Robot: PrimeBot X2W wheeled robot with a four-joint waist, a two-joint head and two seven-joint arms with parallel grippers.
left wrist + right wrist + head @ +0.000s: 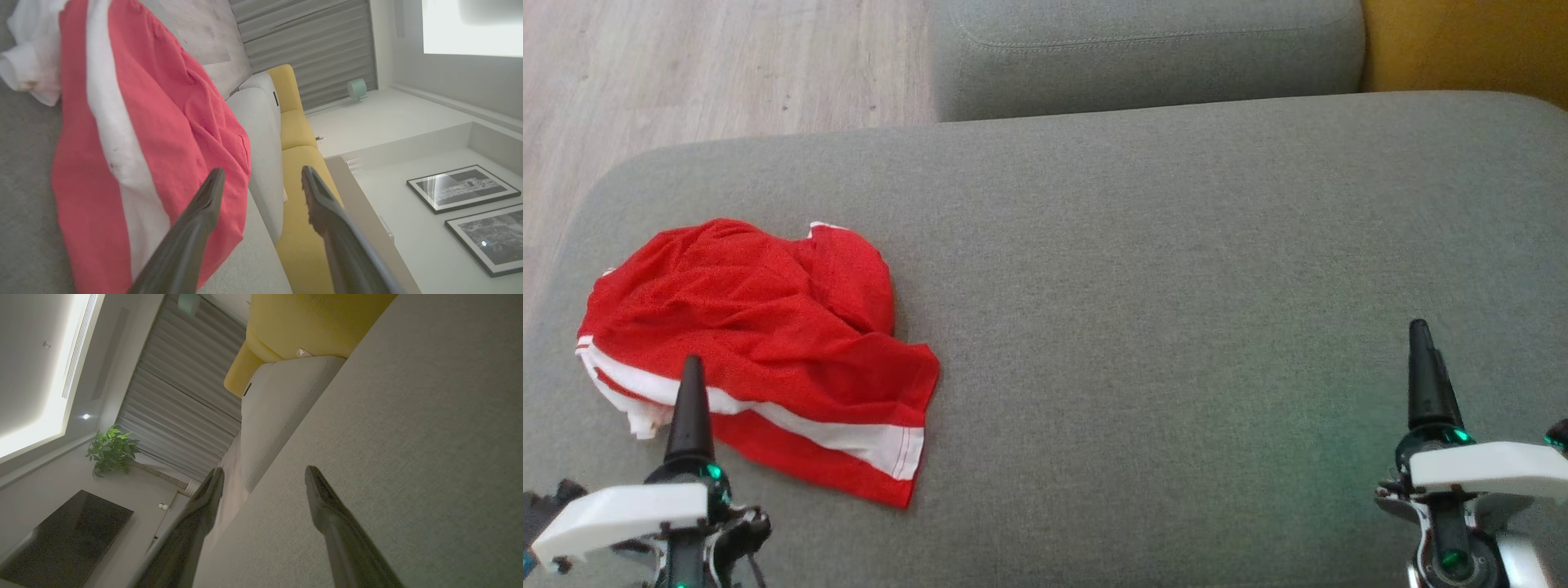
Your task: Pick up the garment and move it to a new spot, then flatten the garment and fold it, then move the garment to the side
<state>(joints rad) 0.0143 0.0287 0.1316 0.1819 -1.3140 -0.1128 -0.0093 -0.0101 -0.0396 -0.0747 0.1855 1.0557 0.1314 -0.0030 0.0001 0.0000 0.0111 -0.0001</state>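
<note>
– Looking down from the head first. Where to find the garment (760, 327)?
– Red, bunched up on the left part of the grey couch seat (1135, 286), right by the left gripper (690, 392). Look near right for the right gripper (1425, 367), well apart from the garment.
– And from the left wrist?
– Spread wide, holding nothing, with one finger (196, 220) in front of the garment (163, 122).
– From the right wrist?
– Spread wide too, holding nothing, above the grey couch seat (408, 437).

A grey sofa cushion (1143, 269) carries one crumpled red garment (760, 327) with white stripes. It lies just ahead of the left gripper (262, 171) and its spread jaws, well apart from the right gripper (264, 468).
</note>
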